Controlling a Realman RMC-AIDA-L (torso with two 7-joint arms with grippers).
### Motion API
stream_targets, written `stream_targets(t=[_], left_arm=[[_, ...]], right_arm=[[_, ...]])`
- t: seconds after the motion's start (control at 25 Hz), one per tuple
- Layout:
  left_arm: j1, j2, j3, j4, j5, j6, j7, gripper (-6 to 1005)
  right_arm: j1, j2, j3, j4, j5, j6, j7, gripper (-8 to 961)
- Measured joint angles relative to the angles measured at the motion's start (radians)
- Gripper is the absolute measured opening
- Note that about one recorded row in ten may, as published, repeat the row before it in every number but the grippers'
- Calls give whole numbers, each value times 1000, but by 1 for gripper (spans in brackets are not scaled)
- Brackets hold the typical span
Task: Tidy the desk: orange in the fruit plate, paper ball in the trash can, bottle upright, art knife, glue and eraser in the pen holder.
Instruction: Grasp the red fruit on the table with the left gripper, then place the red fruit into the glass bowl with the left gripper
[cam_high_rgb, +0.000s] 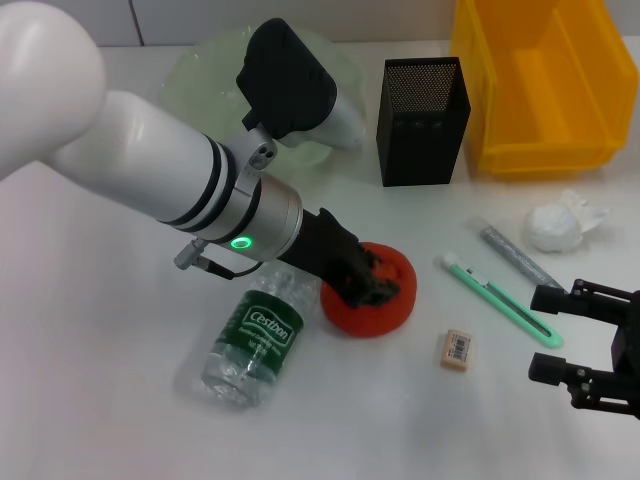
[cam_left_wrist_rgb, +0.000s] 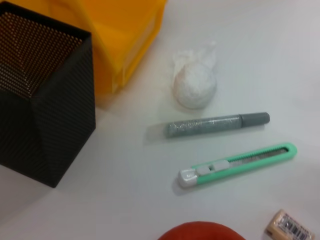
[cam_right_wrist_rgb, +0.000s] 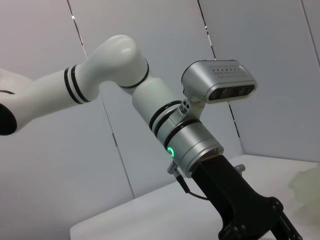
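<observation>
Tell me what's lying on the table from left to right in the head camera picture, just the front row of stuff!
Bottle → orange, with the left gripper on it → eraser → art knife → right gripper.

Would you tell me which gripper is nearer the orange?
Left. The left gripper is down on the orange; the right gripper sits apart, beyond the eraser.

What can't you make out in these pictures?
- Left gripper: head view, over the orange; whether it grips is unclear.
- Fruit plate: head view, mostly hidden by the left arm.
- Eraser: left wrist view, cut off by the edge.
</observation>
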Motion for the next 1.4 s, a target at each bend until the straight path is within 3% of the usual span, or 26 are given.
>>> stream_targets(t=[0.32, 0.4, 0.68, 0.88, 1.0, 1.12, 1.2, 1.28, 1.4], left_arm=[[31, 3, -7, 30, -40, -30, 6, 346], [38, 4, -10, 50, -43, -32, 7, 181], [66, 6, -28, 144, -56, -33, 15, 149], [106, 6, -125, 229, -96, -75, 58, 150], [127, 8, -208, 235, -98, -192, 88, 150], [132, 8, -229, 218, -98, -266, 123, 150], [133, 8, -235, 161, -99, -417, 195, 150], [133, 8, -234, 144, -99, -456, 210, 150], [116, 4, -224, 22, -100, -667, 229, 151]], right_arm=[[-5, 1, 0, 0, 0, 0, 0, 739], [-7, 1, 0, 0, 3, 0, 0, 739], [-7, 1, 16, 0, 4, 0, 0, 738], [-4, 7, 39, 0, 5, 0, 0, 738], [-1, 18, 67, 1, 6, 2, -1, 737], [4, 22, 79, 7, 7, 8, -1, 737], [18, 23, 101, 40, 7, 25, -1, 737], [28, 24, 112, 63, 8, 34, -1, 737], [41, 25, 115, 86, 9, 40, -1, 736]])
